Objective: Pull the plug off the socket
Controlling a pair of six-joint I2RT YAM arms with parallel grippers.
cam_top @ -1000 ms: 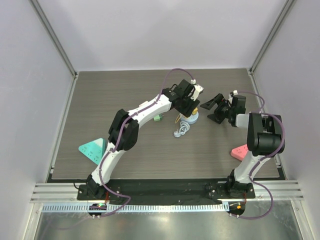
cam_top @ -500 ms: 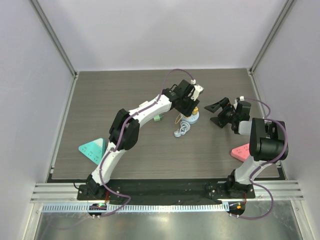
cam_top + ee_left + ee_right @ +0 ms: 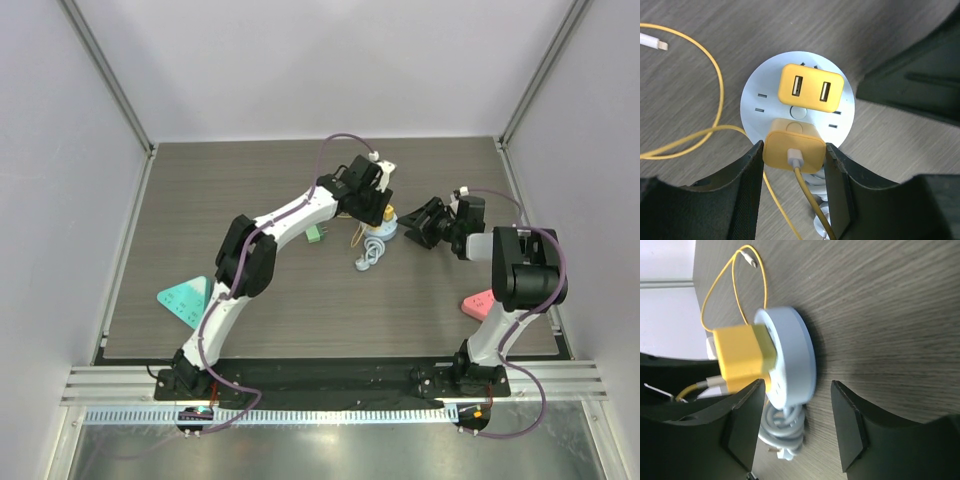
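A round white socket (image 3: 797,102) lies flat on the wooden table, and its grey cord (image 3: 785,432) is coiled beside it. Two yellow pieces sit in its face: a two-port USB adapter (image 3: 811,90) and a yellow plug (image 3: 792,155) with a yellow cable. My left gripper (image 3: 794,147) is shut on this plug, one finger on each side. My right gripper (image 3: 797,387) is just right of the socket's rim (image 3: 790,355), not yet around it. Its jaws are open, and a gap shows at the finger (image 3: 850,430) on the table side. In the top view both grippers meet at the socket (image 3: 388,228).
The yellow cable (image 3: 715,85) loops over the table to a white connector tip (image 3: 655,42). A small green piece (image 3: 317,235) lies left of the socket. A teal triangle (image 3: 185,297) sits near the front left and a pink piece (image 3: 482,301) near the front right.
My right gripper has moved left up to the socket and narrowed its jaws. The socket and its cord have shifted slightly right. The left gripper stays on the plug.
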